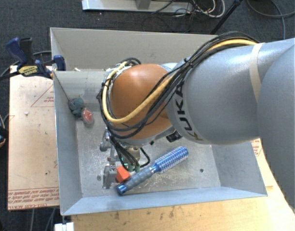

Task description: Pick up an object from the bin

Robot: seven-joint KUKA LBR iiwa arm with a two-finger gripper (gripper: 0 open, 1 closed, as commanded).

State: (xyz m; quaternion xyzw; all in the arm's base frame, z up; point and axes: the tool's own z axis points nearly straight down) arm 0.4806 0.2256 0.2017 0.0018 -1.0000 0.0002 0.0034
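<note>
Claw (113,173) sits low in the bin (65,143) near its front-left corner; whether it is apart or together I cannot tell. This looks like the grasping step, so next comes a firm close and a straight lift. Just beside it lie a small orange piece (121,174) and a long blue tool (159,166) with a ribbed end.

The bin (70,177) is seen in plain grey, its floor flecked with pale scratches. The tool (169,159) is coloured bright blue with a knobbly pattern, paling to a clear grey stretch. The small block (121,174) is orange, the lump (76,105) dark teal-grey and the round piece (87,115) red-pink. The arm (234,95) is finished in silver-grey with black lettering, its cover (138,88) in orange and its cables (107,110) in black and yellow.
</note>
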